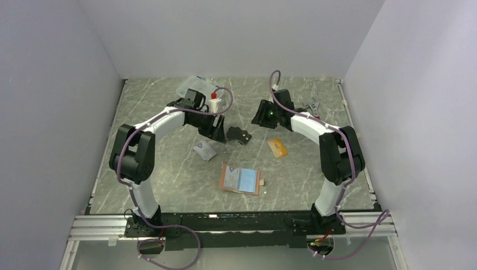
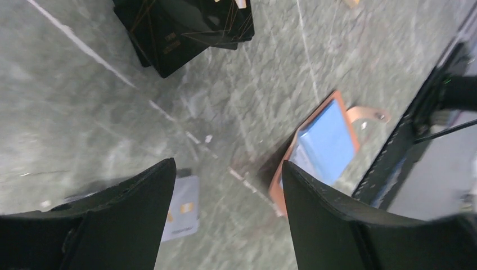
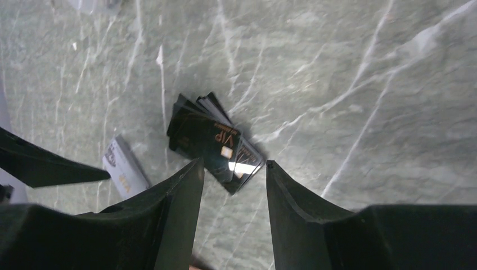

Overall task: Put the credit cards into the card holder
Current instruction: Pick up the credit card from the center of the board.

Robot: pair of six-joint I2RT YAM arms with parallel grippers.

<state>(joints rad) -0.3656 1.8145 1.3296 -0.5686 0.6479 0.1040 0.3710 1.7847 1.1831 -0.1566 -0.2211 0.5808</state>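
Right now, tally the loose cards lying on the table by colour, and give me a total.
silver-grey card: 1
orange-gold card: 1
black cards: at least 2, fanned in one stack; the exact count is hard to tell
Total: at least 4

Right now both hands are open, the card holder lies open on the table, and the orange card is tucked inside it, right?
Not quite. The orange card lies on the table, apart from the card holder, not inside it. The top external view shows this. The rest holds.
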